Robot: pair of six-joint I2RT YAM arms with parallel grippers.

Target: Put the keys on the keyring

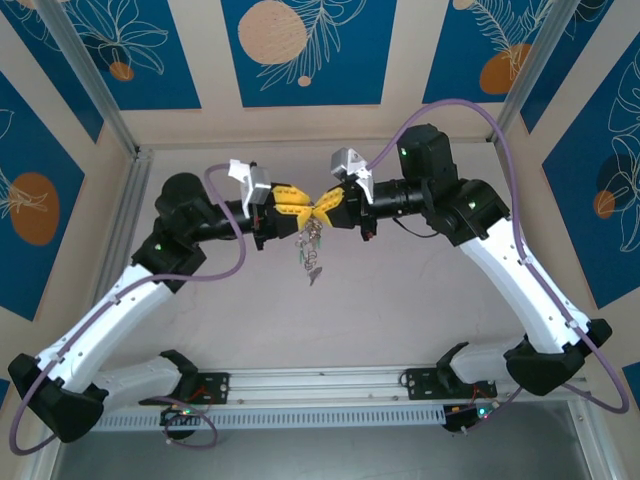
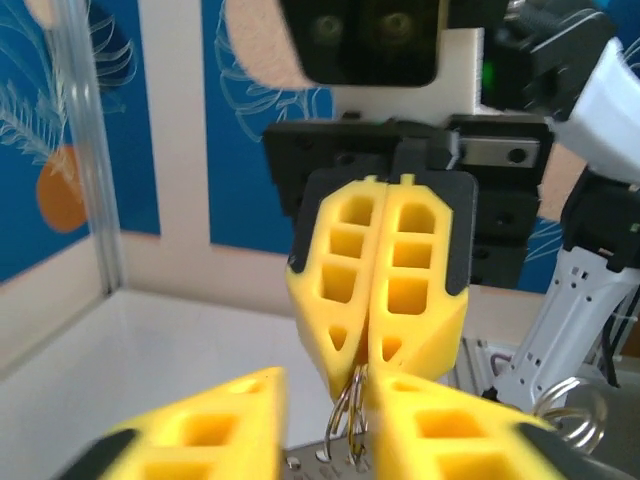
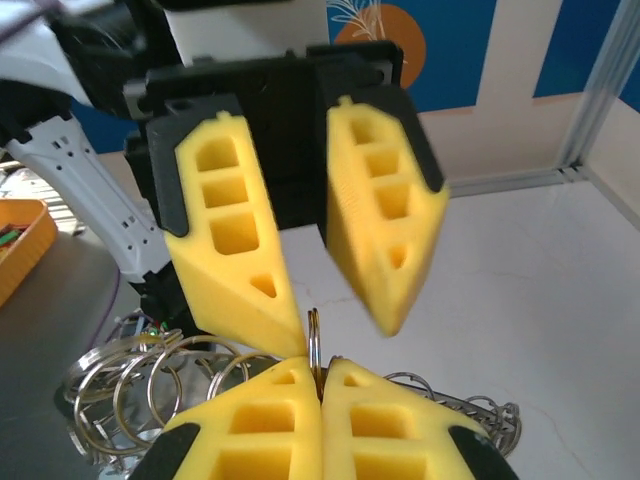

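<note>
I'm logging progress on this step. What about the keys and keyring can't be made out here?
- Top view: the keys are too small to count or to tell whether they are threaded.
- Right wrist view: the lower part of the keyring is hidden by the shut right end effector.
- Left wrist view: the bottom edge cuts off the keyring.

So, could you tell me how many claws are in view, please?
2. The left claw is just left of centre, jaws apart; the right claw faces it, shut on the keyring.
</note>
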